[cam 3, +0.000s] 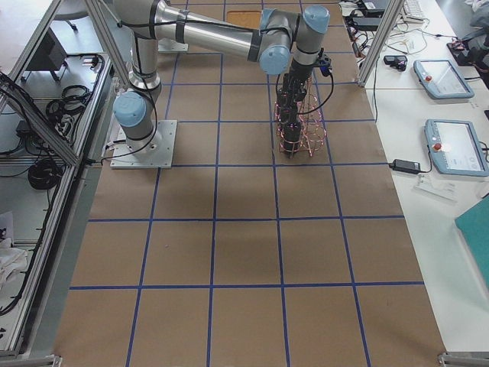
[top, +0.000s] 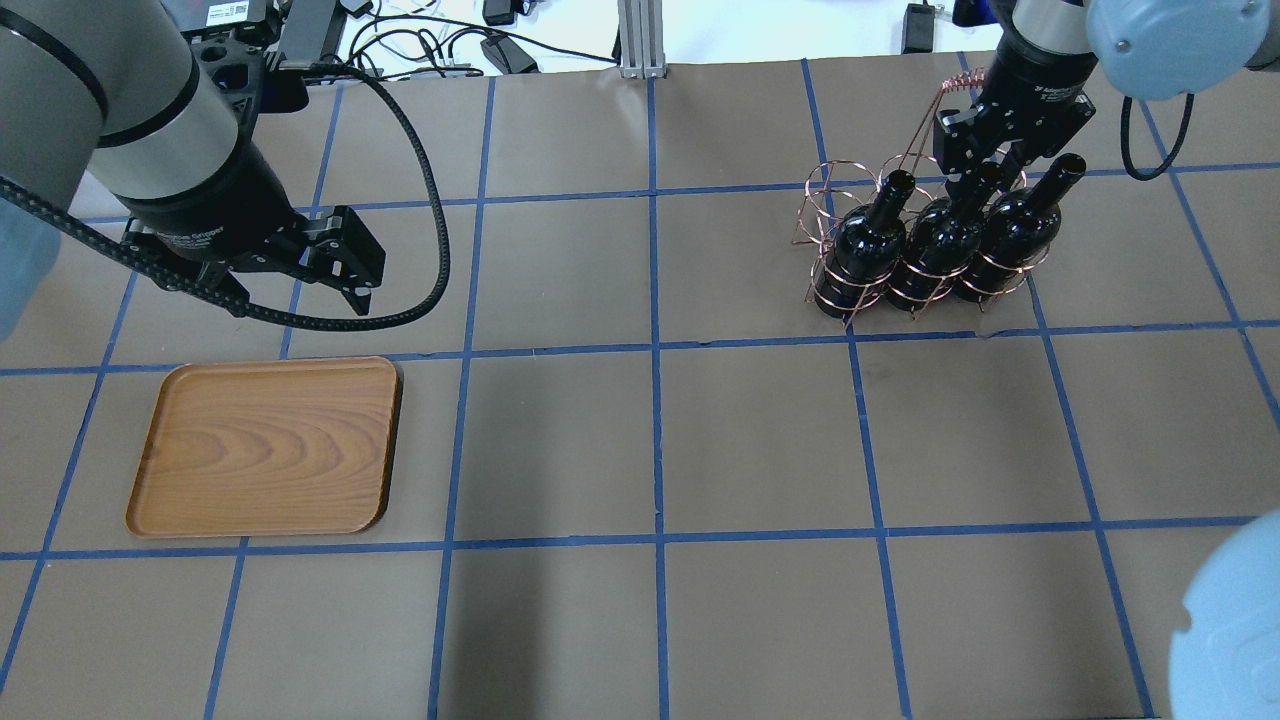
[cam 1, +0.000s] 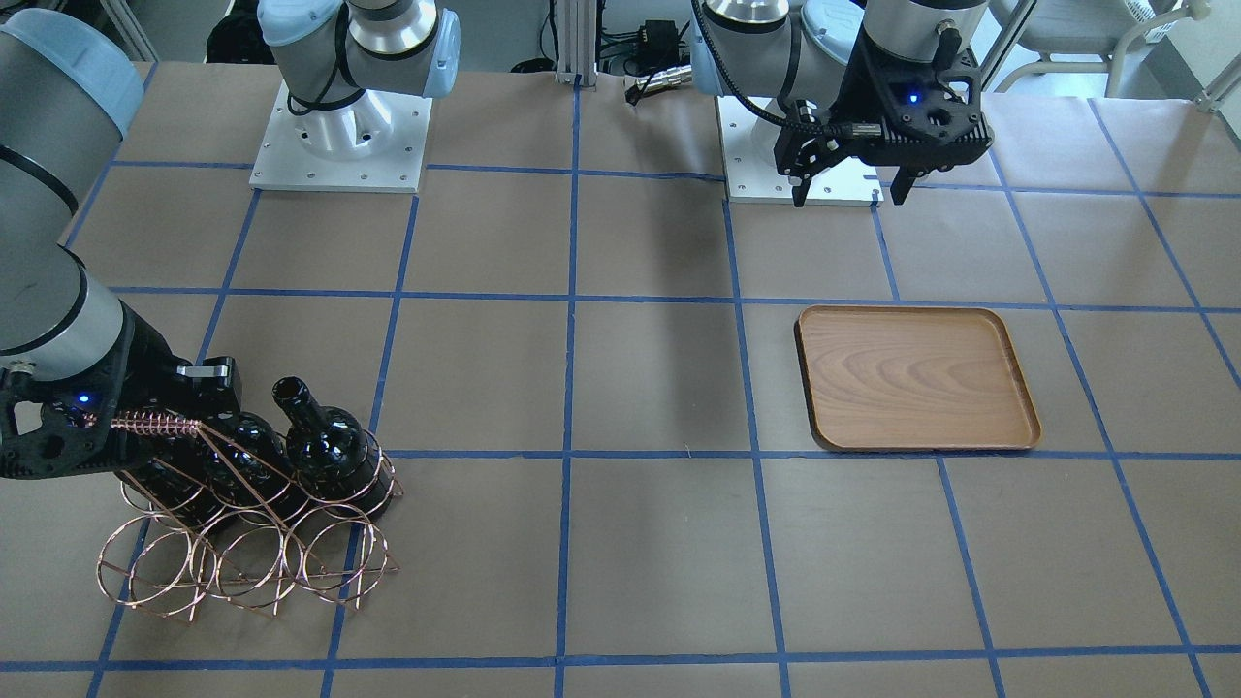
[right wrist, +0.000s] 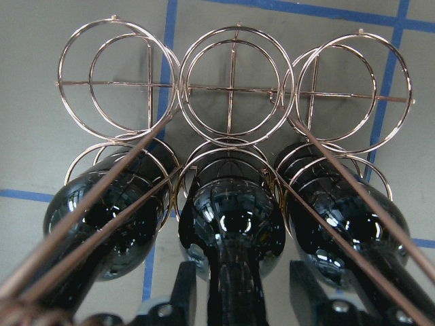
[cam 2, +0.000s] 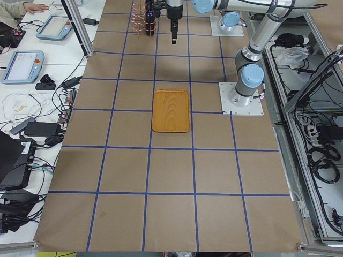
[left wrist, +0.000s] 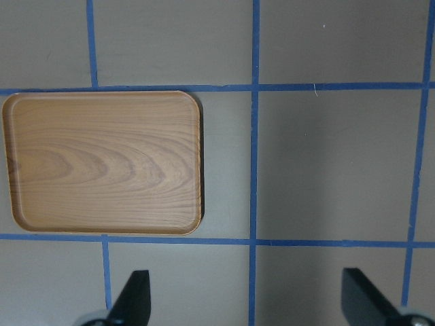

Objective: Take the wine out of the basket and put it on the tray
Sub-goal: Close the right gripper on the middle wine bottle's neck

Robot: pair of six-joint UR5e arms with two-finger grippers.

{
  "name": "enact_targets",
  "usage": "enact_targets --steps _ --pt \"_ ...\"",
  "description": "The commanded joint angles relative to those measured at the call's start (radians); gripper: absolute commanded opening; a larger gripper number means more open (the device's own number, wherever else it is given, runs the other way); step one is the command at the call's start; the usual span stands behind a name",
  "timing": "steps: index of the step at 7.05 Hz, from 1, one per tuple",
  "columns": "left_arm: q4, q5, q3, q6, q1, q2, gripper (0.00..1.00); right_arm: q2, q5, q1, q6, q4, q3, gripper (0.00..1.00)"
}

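Three near-black wine bottles stand in the back row of the copper wire basket [top: 822, 205]: one at the left [top: 865, 255], one in the middle [top: 940, 245], one at the right [top: 1010, 235]. My right gripper [top: 985, 172] is partly open, its fingers [right wrist: 183, 292] on either side of the middle bottle's neck [right wrist: 234, 299] with a small gap on each side. The basket's other row of rings [right wrist: 231, 88] is empty. The wooden tray [top: 265, 445] lies bare on the far side of the table. My left gripper [top: 340, 265] hangs open and empty above the table beside the tray [left wrist: 102, 163].
The table is brown paper with a blue tape grid. The two arm bases [cam 1: 339, 136] stand at the robot's edge. The left arm's black cable [top: 430, 230] loops beside its gripper. Tablets and cables [cam 2: 53, 27] lie on desks past the table's edge.
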Motion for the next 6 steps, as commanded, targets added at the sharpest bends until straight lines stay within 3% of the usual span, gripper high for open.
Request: enact_targets --steps 1,3,6 --pt "0.002 0.000 0.000 0.000 -0.001 0.000 1.00 0.000 0.019 0.000 0.018 -0.001 0.000 0.51" --pt "0.005 -0.003 0.000 0.000 -0.001 0.000 1.00 0.000 0.007 0.000 0.018 0.000 0.000 0.42" --pt "0.011 -0.002 0.001 0.000 0.001 0.000 1.00 0.000 0.007 0.000 0.018 0.011 0.001 0.41"
